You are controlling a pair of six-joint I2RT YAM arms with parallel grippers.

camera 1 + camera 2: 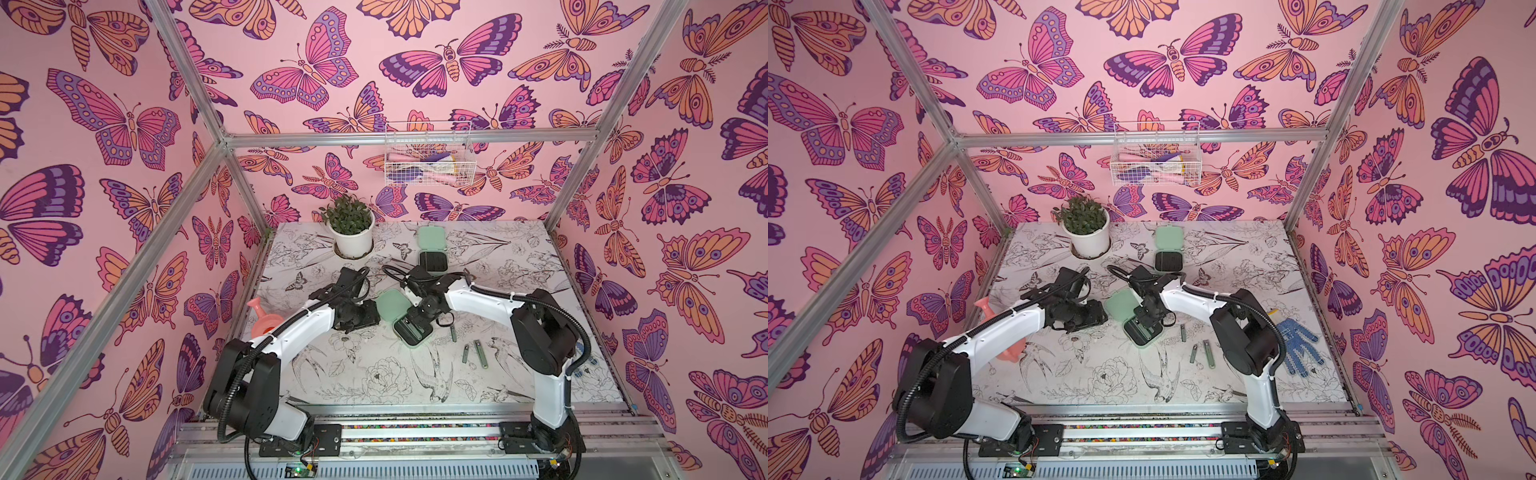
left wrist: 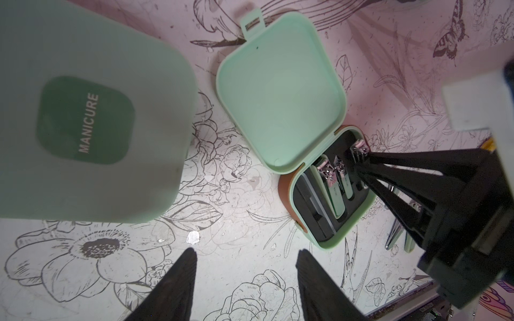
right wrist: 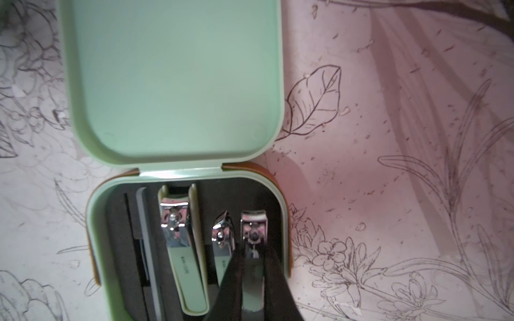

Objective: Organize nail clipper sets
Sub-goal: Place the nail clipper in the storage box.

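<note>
A mint-green case (image 3: 97,222) lies open on the table with its lid (image 3: 172,83) flat. Its black insert holds a large clipper (image 3: 180,250), a slanted one (image 3: 222,236) and a file (image 3: 147,236). My right gripper (image 3: 253,255) is shut on a small clipper (image 3: 253,222) in the end slot; both top views show it (image 1: 417,320) (image 1: 1144,320) over that case. My left gripper (image 2: 247,251) hangs open and empty above the table beside a closed case (image 2: 83,119) labelled MANICURE. Another open case (image 1: 432,249) sits at the back. Loose clippers (image 1: 481,353) lie to the right.
A potted plant (image 1: 353,237) stands at the back left. A pink watering can (image 1: 262,320) sits behind my left arm. A blue dotted glove (image 1: 1298,345) lies by my right arm. A wire basket (image 1: 428,153) hangs on the back wall.
</note>
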